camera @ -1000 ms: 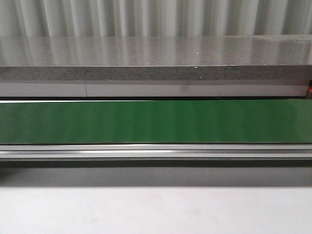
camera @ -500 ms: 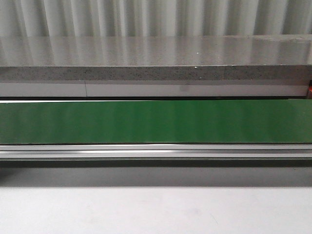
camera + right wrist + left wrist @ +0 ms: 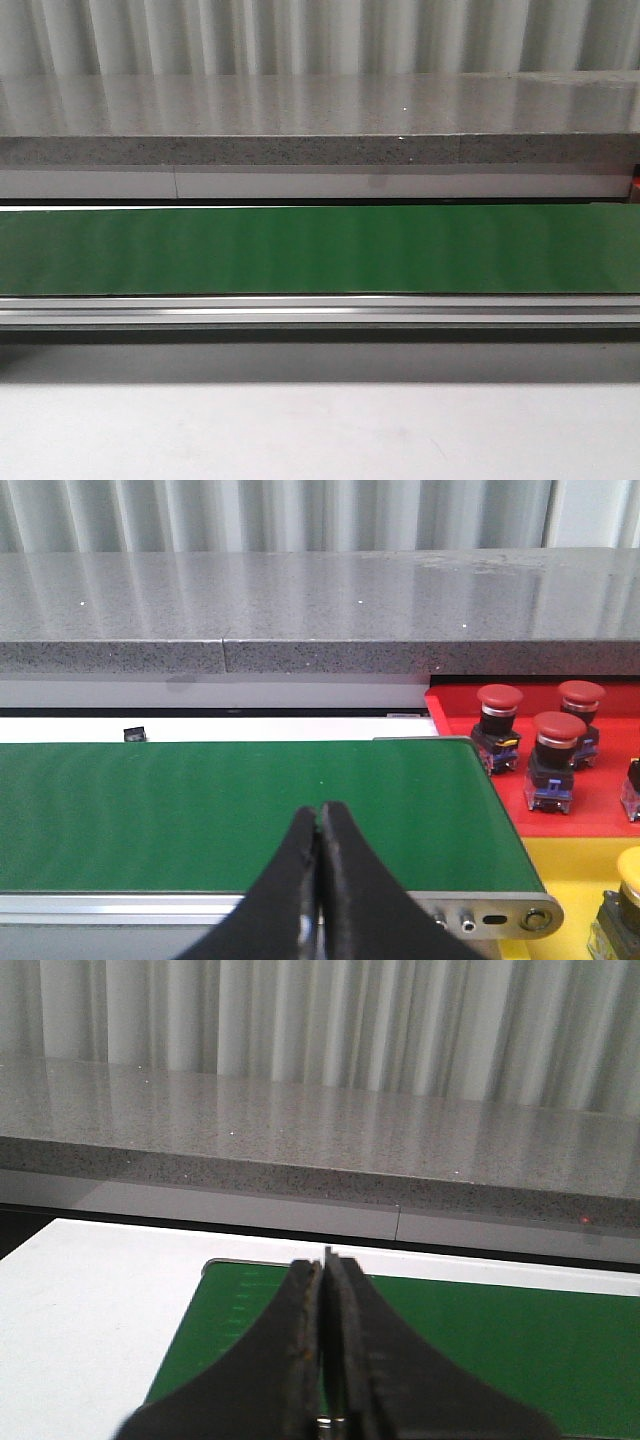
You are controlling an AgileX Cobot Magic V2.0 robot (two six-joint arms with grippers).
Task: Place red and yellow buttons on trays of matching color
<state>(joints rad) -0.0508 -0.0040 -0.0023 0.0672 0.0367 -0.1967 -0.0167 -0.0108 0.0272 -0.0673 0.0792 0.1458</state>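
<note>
We see both arms held level over the green conveyor belt, left gripper and right gripper clenched on nothing. Four red buttons stand on the red tray; one yellow button sits on the yellow tray.

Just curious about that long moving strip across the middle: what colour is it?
The belt is plain dark green, seen best in the front view.

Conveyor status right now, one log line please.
green belt: bare | red tray: four red buttons | yellow tray: yellow button at edge | left gripper: shut | right gripper: shut
</note>
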